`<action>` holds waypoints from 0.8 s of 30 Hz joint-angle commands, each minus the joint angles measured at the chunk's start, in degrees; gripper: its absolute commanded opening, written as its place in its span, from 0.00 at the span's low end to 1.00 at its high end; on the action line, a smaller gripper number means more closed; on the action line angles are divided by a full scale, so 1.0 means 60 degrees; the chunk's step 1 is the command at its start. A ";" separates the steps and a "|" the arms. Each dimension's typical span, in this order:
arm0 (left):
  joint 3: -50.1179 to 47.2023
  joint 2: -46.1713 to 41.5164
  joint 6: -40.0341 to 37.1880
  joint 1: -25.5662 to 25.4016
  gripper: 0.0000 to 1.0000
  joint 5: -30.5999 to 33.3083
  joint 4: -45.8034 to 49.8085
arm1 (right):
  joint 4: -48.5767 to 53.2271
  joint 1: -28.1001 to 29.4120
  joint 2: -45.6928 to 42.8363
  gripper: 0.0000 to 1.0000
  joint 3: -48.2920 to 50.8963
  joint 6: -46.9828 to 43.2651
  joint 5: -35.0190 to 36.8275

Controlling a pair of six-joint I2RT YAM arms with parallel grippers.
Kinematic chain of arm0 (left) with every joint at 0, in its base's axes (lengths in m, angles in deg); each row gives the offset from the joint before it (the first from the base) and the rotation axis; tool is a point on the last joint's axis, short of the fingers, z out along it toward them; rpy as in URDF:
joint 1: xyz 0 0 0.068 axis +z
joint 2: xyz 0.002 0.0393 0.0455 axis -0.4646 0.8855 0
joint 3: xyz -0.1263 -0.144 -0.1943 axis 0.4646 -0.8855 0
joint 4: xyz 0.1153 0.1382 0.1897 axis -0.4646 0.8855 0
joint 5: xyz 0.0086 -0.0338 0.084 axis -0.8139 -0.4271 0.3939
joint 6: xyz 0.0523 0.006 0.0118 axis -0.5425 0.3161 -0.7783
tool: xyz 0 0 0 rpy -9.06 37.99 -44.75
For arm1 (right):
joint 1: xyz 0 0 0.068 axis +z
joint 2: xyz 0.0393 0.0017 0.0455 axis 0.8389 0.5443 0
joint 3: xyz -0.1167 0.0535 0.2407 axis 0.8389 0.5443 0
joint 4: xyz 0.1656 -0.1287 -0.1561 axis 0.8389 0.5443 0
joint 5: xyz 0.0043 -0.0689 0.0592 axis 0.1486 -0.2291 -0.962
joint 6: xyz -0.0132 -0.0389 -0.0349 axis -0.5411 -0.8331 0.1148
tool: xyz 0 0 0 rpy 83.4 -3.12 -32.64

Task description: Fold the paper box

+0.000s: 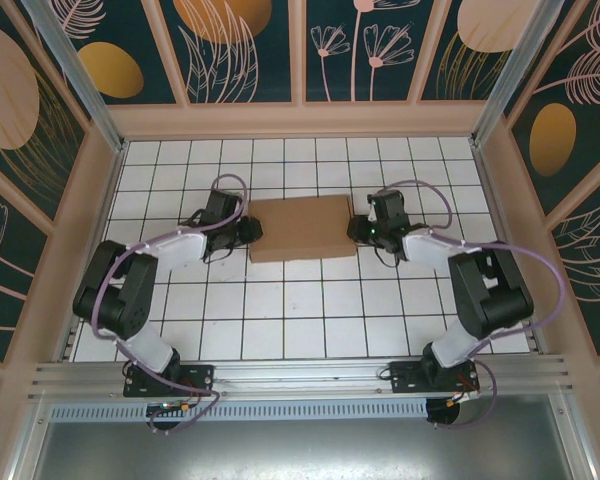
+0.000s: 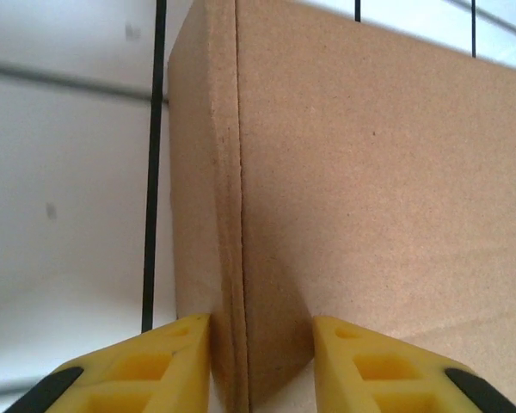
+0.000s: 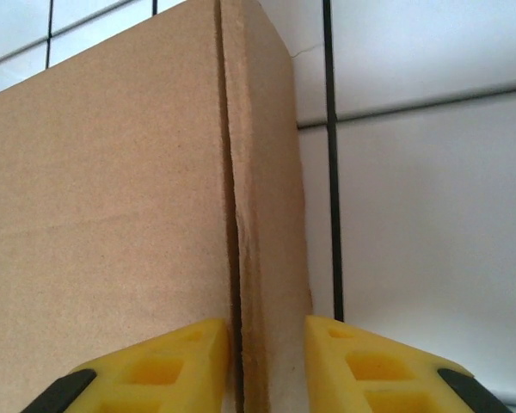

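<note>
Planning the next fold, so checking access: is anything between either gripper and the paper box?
Nothing visible. The left gripper straddles the left end of the paper box; the right gripper straddles its right end.

We looked along the left gripper (image 2: 262, 366) at a plain brown cardboard paper box (image 2: 378, 172) lying across the middle and right of the frame. Its broad flat face ran off to the right, a narrow side wall (image 2: 202, 189) faced left, and a thin dark seam ran along the edge between them. The gripper's two yellow wedge-shaped plastic fingers (image 2: 155, 374) stood at the bottom. One pressed against the narrow wall and the other against the broad face, pinching the box's near edge between them. To the left lay the white tiled table surface (image 2: 60, 172), crossed by thin black grid lines (image 2: 152, 172).
</note>
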 commanded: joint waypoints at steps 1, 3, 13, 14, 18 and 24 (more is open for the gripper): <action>0.1006 0.0933 -0.0680 0.0281 0.35 0.0173 0.0426 | 0.0571 -0.0047 0.0990 0.30 -0.0856 -0.0355 -0.0308; 0.1577 0.1364 -0.0812 0.0394 0.36 0.0191 0.0617 | 0.0679 -0.0045 0.1393 0.30 -0.1291 -0.0351 -0.0407; 0.2316 0.0661 -0.1228 0.0479 0.58 0.1000 0.1070 | 0.0803 -0.0197 0.0378 0.55 -0.1515 -0.0710 0.0470; 0.2368 0.0258 -0.1394 0.0484 0.65 0.1149 0.1097 | 0.0762 -0.0196 -0.0084 0.62 -0.1524 -0.0904 0.0590; 0.1983 -0.2058 -0.2214 0.0492 0.99 0.2022 0.0602 | 0.0576 0.0143 -0.1996 0.99 -0.1433 -0.1765 0.1727; -0.2066 -0.6147 -0.2720 0.0497 0.99 0.4263 -0.3559 | -0.2480 0.0826 -0.4993 0.99 0.0904 -0.3231 0.3504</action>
